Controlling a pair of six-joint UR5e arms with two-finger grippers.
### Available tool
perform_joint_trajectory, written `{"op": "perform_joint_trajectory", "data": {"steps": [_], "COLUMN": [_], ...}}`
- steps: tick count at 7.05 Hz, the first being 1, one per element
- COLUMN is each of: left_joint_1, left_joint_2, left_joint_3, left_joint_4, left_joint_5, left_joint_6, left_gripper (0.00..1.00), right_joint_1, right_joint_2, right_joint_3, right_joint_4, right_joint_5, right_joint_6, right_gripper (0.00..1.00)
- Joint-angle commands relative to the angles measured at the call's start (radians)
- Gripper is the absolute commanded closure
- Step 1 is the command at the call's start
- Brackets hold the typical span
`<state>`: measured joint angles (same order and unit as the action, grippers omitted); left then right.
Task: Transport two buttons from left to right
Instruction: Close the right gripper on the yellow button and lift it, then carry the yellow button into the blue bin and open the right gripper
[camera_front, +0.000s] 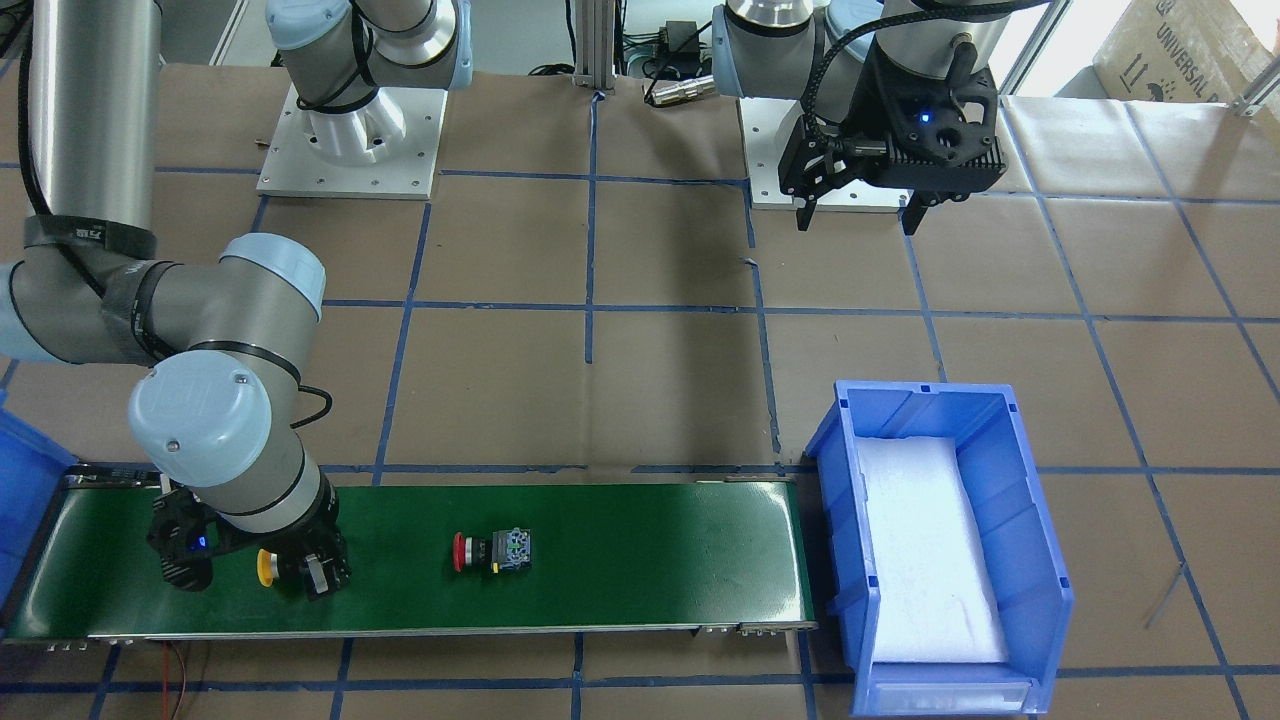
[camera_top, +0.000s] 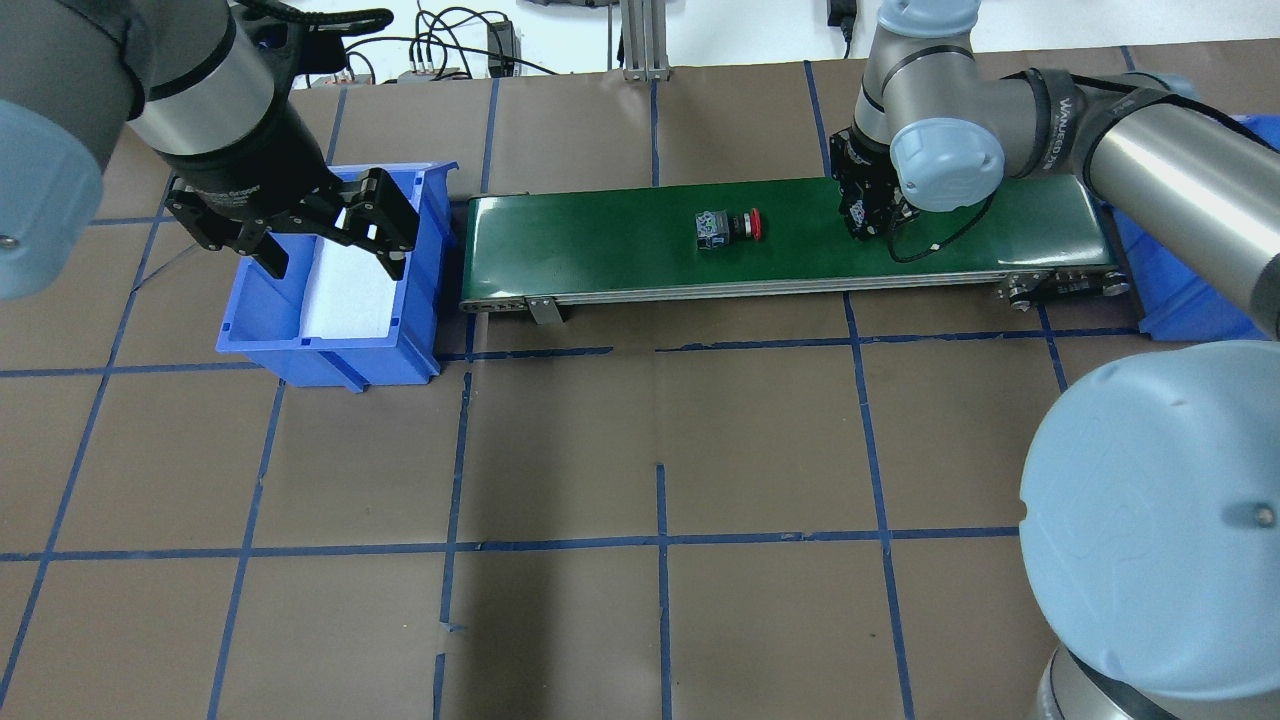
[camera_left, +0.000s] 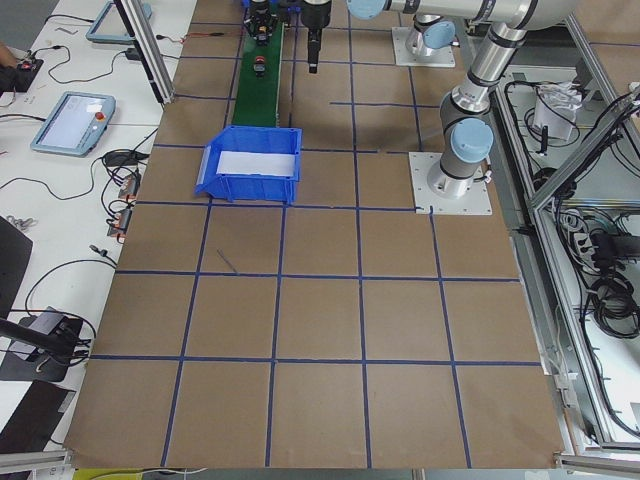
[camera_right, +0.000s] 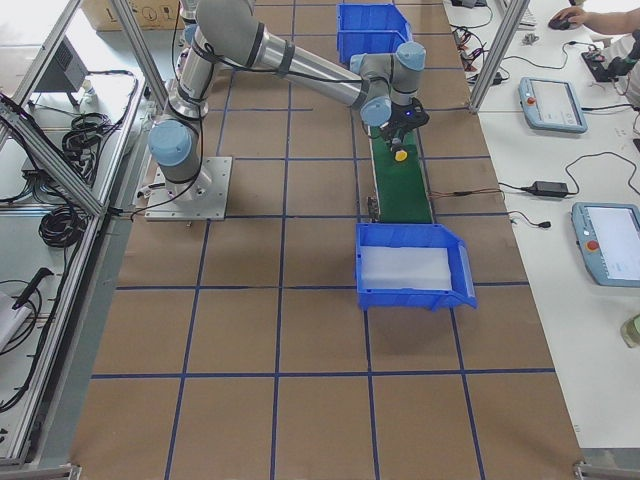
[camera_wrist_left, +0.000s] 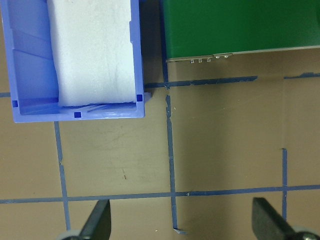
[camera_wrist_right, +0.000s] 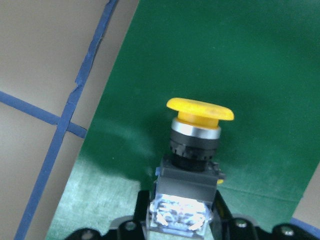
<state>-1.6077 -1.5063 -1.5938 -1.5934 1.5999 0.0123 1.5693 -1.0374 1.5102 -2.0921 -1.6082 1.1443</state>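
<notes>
The yellow-capped button (camera_wrist_right: 200, 112) lies in my right gripper (camera_wrist_right: 180, 220), whose jaws are shut on its black body and grey terminal block, low over the green conveyor belt (camera_front: 620, 560). Its cap shows in the front view (camera_front: 265, 567) beside the right gripper (camera_front: 290, 575); the wrist hides it in the overhead view. The red-capped button (camera_front: 488, 552) lies on its side mid-belt, and it also shows in the overhead view (camera_top: 728, 227). My left gripper (camera_top: 335, 255) is open and empty, raised above the bare table.
The blue bin (camera_front: 1040, 560) with white padding stands at the belt's end on my left. A second blue bin (camera_top: 1180, 300) stands at the belt's other end, behind my right arm. Blue tape lines mark a grid on the brown table.
</notes>
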Motion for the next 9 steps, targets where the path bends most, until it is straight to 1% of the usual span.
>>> {"op": "perform_joint_trajectory", "data": {"steps": [1,2,3,4,5,7,8,9], "left_joint_1": [0.0,0.0,0.0,-0.001,0.0,0.0,0.0,0.0], "left_joint_2": [0.0,0.0,0.0,0.0,0.0,0.0,0.0,0.0], "left_joint_3": [0.0,0.0,0.0,0.0,0.0,0.0,0.0,0.0], "left_joint_4": [0.0,0.0,0.0,0.0,0.0,0.0,0.0,0.0], "left_joint_5": [0.0,0.0,0.0,0.0,0.0,0.0,0.0,0.0], "left_joint_6": [-0.002,0.0,-0.002,-0.002,0.0,0.0,0.0,0.0], "left_gripper": [0.0,0.0,0.0,0.0,0.0,0.0,0.0,0.0], "right_joint_1": [-0.002,-0.011,-0.029,-0.067,-0.13,-0.222,-0.276,-0.343], "right_joint_2": [-0.009,-0.012,-0.027,-0.053,-0.07,-0.111,-0.143,-0.142], "right_joint_3": [-0.013,-0.024,-0.054,-0.089,-0.108,-0.114,-0.123,-0.126], "right_joint_4": [0.029,0.032,0.076,0.19,0.242,0.257,0.343,0.348], "right_joint_5": [-0.001,-0.001,-0.013,-0.019,-0.018,-0.022,-0.021,-0.018], "right_joint_6": [0.0,-0.009,-0.032,-0.145,-0.252,-0.473,-0.556,-0.704], "right_gripper": [0.7,0.73,0.73,0.73,0.73,0.73,0.76,0.75]}}
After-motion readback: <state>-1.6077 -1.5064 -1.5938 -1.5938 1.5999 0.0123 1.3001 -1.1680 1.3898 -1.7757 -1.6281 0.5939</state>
